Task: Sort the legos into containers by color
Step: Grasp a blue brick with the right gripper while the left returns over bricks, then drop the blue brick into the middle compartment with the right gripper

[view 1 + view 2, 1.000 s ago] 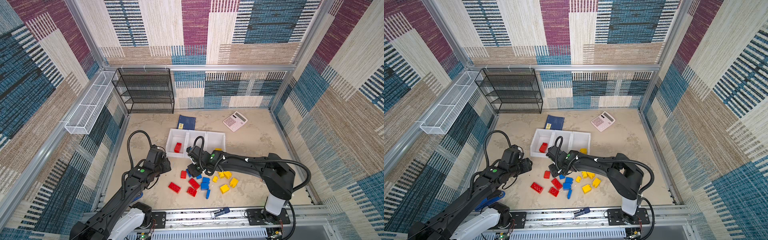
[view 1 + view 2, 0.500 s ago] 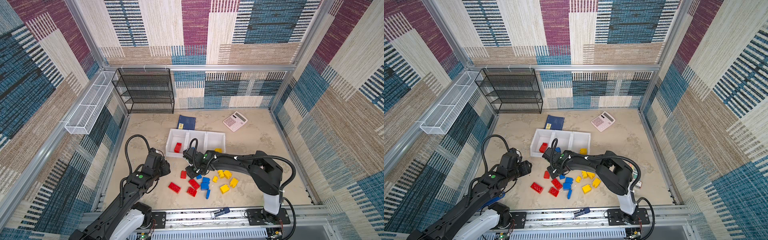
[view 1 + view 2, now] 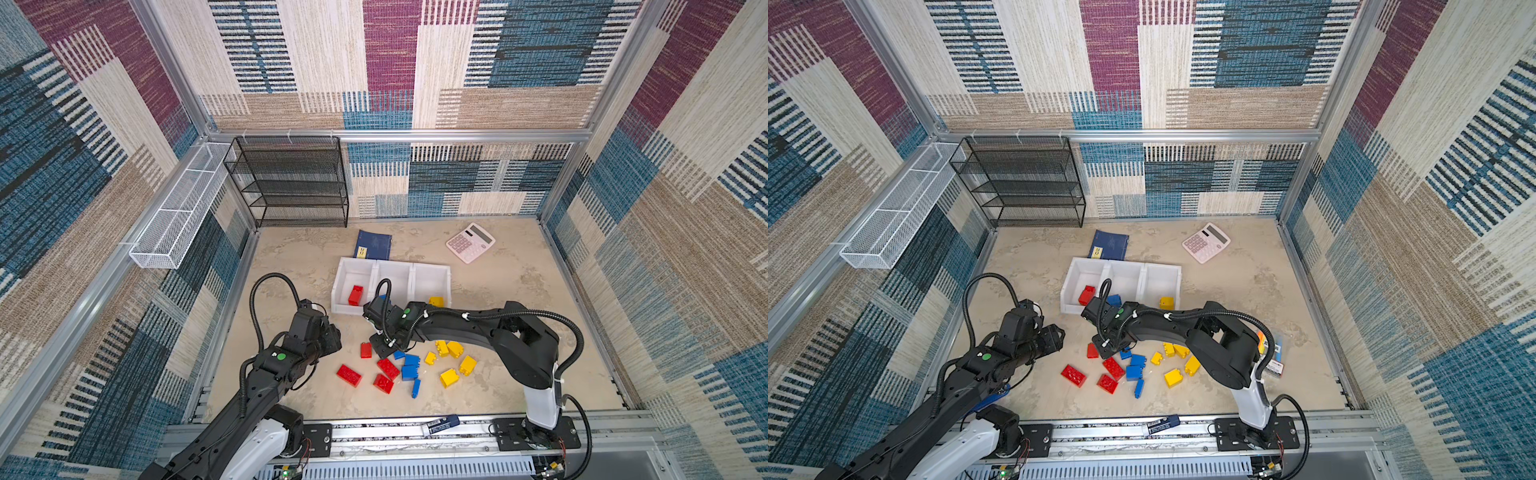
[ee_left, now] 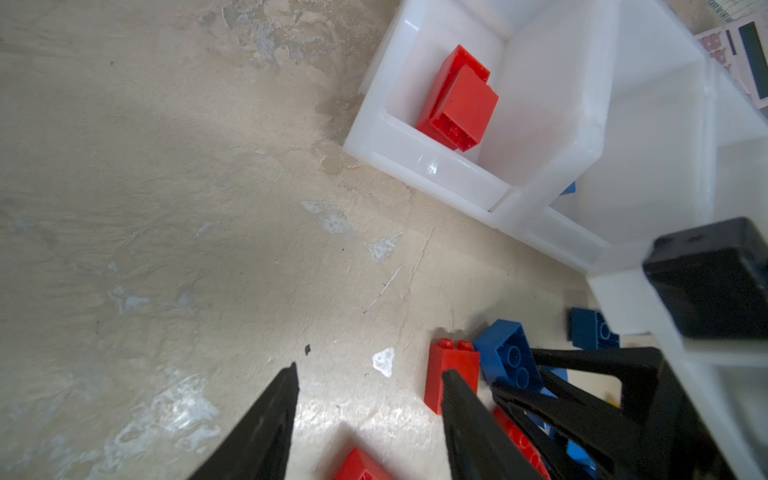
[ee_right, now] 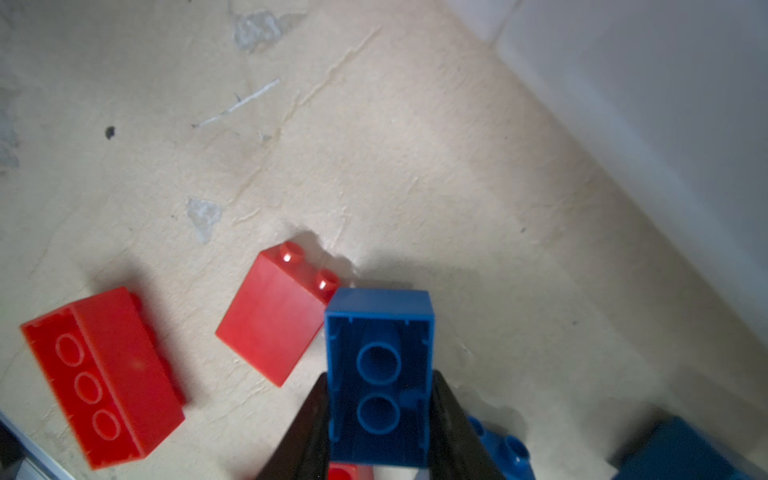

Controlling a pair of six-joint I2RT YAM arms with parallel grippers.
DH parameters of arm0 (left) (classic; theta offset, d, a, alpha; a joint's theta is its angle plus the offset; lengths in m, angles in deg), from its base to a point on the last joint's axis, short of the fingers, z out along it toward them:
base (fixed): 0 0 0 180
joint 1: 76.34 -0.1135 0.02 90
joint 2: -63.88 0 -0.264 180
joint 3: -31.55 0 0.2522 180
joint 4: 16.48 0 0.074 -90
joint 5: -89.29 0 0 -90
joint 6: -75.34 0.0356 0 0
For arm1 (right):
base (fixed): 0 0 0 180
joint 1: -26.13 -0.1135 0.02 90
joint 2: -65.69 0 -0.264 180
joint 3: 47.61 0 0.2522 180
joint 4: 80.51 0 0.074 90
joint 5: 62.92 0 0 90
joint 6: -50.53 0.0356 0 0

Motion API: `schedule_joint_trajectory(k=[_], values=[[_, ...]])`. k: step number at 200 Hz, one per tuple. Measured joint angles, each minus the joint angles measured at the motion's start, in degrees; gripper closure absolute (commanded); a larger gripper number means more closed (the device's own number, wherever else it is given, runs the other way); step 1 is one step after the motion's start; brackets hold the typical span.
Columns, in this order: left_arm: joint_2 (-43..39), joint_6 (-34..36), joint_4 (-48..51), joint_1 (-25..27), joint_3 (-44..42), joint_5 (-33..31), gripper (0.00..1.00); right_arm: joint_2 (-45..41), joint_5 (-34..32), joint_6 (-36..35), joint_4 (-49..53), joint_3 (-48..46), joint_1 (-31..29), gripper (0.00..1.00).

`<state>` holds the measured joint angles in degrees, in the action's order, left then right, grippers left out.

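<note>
Within the last second the right jaws have closed. They now pinch a blue brick (image 5: 379, 332) by its long sides, hollow underside toward the wrist camera. It sits at the pile's edge, just beside a small red brick (image 5: 274, 316), in front of the containers (image 3: 432, 270). I think the middle bin (image 3: 1125, 272), which already has blue inside, comes next. The left jaws stay half open and empty above the surface (image 4: 166, 208).
</note>
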<state>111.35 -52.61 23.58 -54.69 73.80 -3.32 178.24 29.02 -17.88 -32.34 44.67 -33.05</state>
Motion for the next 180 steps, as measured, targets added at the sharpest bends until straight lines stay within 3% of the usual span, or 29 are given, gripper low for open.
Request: schedule_joint_trajectory(k=[43, 77, 126, 180], values=[[-0.6, -0.6, 0.2, 0.0, -0.2, 0.0, 0.41, -2.7, -0.3, -2.5, 1.3, 2.6, 1.1, 0.66], [-1.9, -1.0, 0.2, 0.0, -0.3, 0.6, 0.41, -4.9, -2.0, -6.5, 2.3, 8.7, 7.3, 0.66], [-4.1, -1.7, 1.8, 0.0, -0.7, 1.3, 0.41, -1.4, -3.0, -10.3, 4.2, 15.3, 13.5, 0.65], [-6.9, -2.4, 3.1, 0.0, -2.0, 1.3, 0.41, 2.3, -3.0, -11.1, 5.4, 17.5, 15.3, 0.62]])
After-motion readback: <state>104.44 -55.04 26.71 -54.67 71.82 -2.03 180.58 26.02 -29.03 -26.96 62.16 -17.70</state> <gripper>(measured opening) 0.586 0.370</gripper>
